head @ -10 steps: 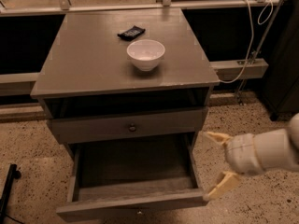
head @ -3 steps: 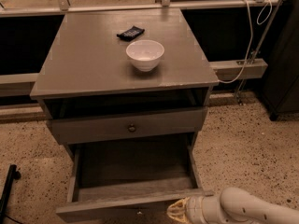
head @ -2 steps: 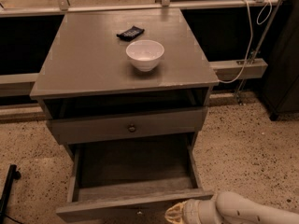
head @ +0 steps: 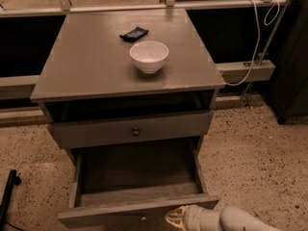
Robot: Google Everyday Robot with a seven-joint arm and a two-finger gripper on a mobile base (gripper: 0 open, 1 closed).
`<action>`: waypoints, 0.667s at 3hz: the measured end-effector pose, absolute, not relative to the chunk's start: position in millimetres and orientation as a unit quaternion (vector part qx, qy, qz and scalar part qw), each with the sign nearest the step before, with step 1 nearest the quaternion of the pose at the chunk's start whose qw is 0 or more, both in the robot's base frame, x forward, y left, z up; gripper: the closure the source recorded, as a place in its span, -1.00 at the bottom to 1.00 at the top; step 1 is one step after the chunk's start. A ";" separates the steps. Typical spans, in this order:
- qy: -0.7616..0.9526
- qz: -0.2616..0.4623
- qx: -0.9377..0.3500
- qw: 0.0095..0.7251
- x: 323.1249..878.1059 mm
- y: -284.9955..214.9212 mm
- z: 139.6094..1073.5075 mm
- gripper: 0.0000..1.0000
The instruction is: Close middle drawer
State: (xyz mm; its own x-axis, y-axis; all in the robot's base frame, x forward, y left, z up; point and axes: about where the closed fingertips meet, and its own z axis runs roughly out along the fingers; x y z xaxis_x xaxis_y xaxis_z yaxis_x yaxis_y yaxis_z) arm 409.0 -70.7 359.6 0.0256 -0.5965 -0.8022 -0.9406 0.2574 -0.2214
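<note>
The middle drawer [head: 120,210] is pulled far out, and its bare inside shows. It sits under the smaller top drawer [head: 96,133], which has a small round knob [head: 136,131]. The bottom drawer is hidden beneath the open one. My gripper [head: 175,217] comes in from the bottom right on a pale arm. Its tan tip is low against the open drawer's front panel, right of centre, at the frame's bottom edge.
A white bowl [head: 149,56] and a small dark object [head: 134,33] sit on the cabinet top [head: 86,66]. A white cable [head: 255,42] hangs at the right by a rail. A dark post [head: 8,191] stands on the speckled floor at the left.
Since 3.3 s ago my gripper has dropped from beside the drawer's right side to its front. Over the last second it has edged slightly left. The drawer has not visibly moved.
</note>
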 end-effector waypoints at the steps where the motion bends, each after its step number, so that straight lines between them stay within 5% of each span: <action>1: 0.670 0.193 -0.548 0.463 426.0 -65.3 365.1 1.00; 2: 0.654 0.183 -0.537 0.501 454.4 -53.1 382.1 1.00</action>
